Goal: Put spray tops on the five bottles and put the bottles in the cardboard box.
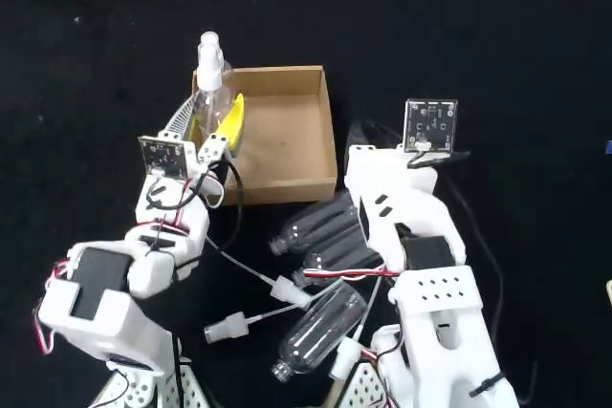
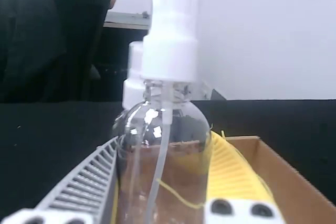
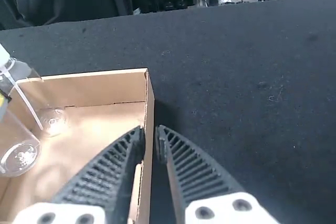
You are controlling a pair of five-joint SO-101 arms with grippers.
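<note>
Left gripper (image 1: pixel 212 112) jaws pinch the clear plastic bottle with white spray top (image 2: pixel 163 145), upright at the wall of the brown cardboard box (image 1: pixel 326 131) toward the tabletop's (image 1: pixel 497 45) left edge; judged light, thin-walled, slick, so squeeze the belly gently; right gripper (image 3: pixel 151 134) jaws nearly pressed together, empty.

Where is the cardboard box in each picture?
High view: cardboard box sits mid-table, between the two arms.
Left wrist view: its rim shows behind the left hand's yellow finger.
Right wrist view: its side wall runs between the right hand's fingers.
Shared landmark: the clear bottle at the box's corner.
</note>
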